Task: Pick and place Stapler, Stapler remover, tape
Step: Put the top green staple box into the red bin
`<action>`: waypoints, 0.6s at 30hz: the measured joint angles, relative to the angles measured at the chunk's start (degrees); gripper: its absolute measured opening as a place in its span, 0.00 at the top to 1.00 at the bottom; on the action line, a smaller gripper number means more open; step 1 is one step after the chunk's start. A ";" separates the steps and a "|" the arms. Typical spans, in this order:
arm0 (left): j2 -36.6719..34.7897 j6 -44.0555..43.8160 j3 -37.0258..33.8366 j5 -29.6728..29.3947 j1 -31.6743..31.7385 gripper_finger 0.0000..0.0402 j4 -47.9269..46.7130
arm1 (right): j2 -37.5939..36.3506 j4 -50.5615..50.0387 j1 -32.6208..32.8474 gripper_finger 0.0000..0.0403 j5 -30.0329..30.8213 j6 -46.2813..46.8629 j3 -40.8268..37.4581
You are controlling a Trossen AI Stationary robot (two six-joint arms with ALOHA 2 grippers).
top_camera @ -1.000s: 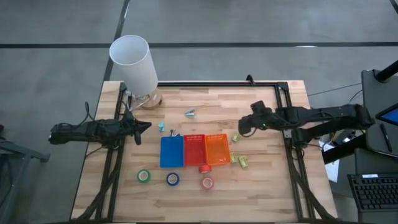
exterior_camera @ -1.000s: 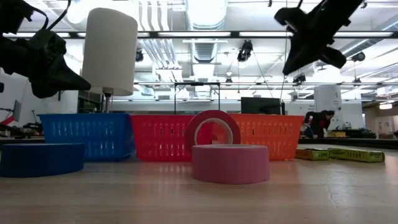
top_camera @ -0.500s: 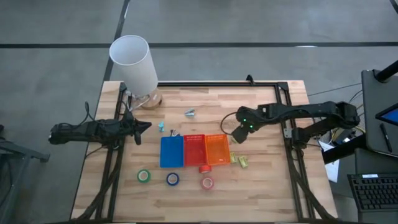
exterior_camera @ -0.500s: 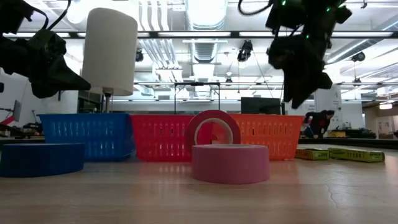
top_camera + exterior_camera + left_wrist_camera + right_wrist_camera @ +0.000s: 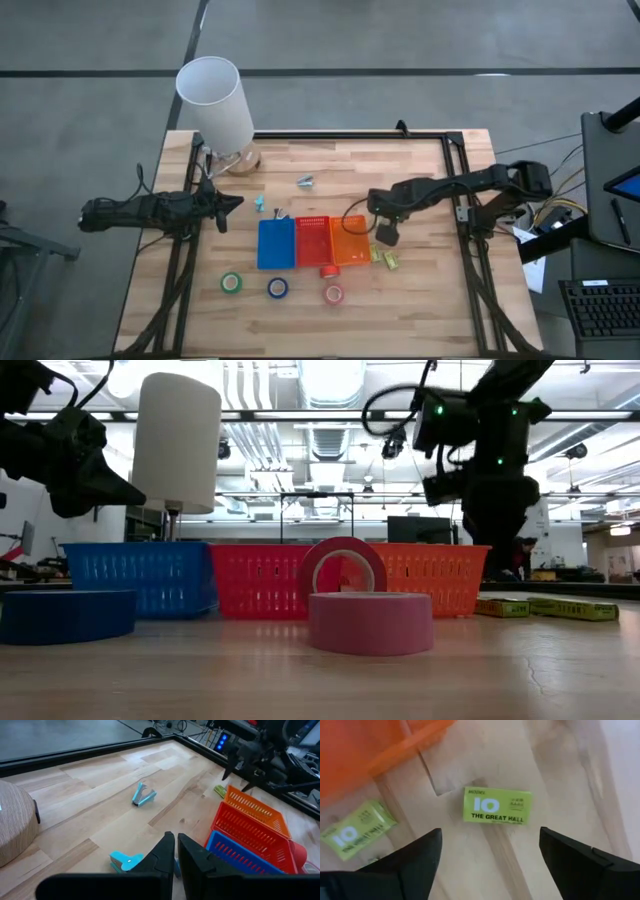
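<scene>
Open right gripper (image 5: 487, 852) above box (image 5: 497, 806)

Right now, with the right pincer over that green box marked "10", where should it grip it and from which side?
Judging by the pose, from straight above: the green box lies flat on the table, label up, apart from the orange basket. The open right pincer should probably close along its length, on the two short ends.
</scene>
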 joint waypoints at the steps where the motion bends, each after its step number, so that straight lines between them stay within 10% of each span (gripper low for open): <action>1: -0.02 0.00 -0.01 0.01 0.00 0.94 -0.04 | 0.83 -0.02 0.00 0.18 -0.01 0.02 -0.02; 18: 0.00 0.00 0.00 0.00 -0.02 0.94 -0.37 | 3.49 4.23 0.04 0.13 4.03 0.07 -0.04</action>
